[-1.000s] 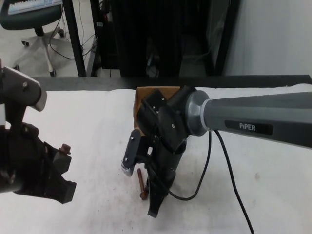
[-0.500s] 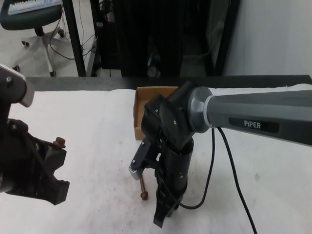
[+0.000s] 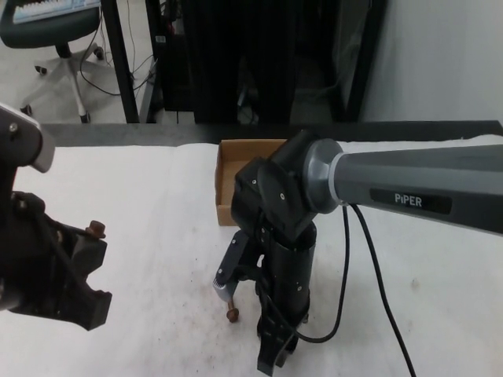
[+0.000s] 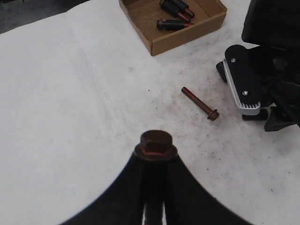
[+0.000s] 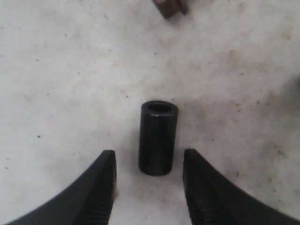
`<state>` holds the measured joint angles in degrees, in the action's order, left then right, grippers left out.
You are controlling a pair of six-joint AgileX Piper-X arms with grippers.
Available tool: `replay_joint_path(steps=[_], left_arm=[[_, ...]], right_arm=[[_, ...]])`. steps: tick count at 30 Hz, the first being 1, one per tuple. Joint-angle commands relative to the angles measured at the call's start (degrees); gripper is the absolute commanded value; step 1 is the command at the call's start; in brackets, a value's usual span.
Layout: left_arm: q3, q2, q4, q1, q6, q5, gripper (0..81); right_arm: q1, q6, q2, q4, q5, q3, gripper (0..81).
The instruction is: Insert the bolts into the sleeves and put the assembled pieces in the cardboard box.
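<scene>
Inside the spread right claw (image 5: 149, 157) a sleeve (image 5: 157, 138) lies, gaps either side; the left claw (image 4: 154, 163) pinches a bolt (image 4: 155, 143).

Left arm (image 3: 43, 271): the dark wrist section sits low at the near left side of the high view, over the tabletop (image 3: 141, 196).
Left tool (image 4: 155, 161): the fingers are pressed together on the shank of a bolt (image 4: 155, 143), and its six-sided head stands just past the fingertips.
Right arm (image 3: 416, 192): the grey forearm comes in from the right, roughly level over the tabletop, and the wrist bends sharply downward.
Right tool (image 5: 149, 187): it points down at the tabletop with its fingers spread apart. The near end of a sleeve (image 5: 157, 138) lies between the tips, touching neither.
Right finger (image 4: 241, 86): its inner face carries a dark ribbed pad.
</scene>
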<state>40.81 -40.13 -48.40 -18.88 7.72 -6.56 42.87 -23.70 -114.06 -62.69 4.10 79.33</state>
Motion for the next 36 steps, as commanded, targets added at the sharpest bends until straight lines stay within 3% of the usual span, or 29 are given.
replay_joint_path(steps=[1,36], left_arm=[[0.2,0.6,0.7,0.1,0.0,0.1,0.4],[0.2,0.6,0.7,0.1,0.0,0.1,0.4]], right_arm=[[-0.1,-0.9,1.4,-0.2,0.3,1.3,42.7],[-0.1,-2.9,-1.0,1.7,-1.2,3.6,42.7]])
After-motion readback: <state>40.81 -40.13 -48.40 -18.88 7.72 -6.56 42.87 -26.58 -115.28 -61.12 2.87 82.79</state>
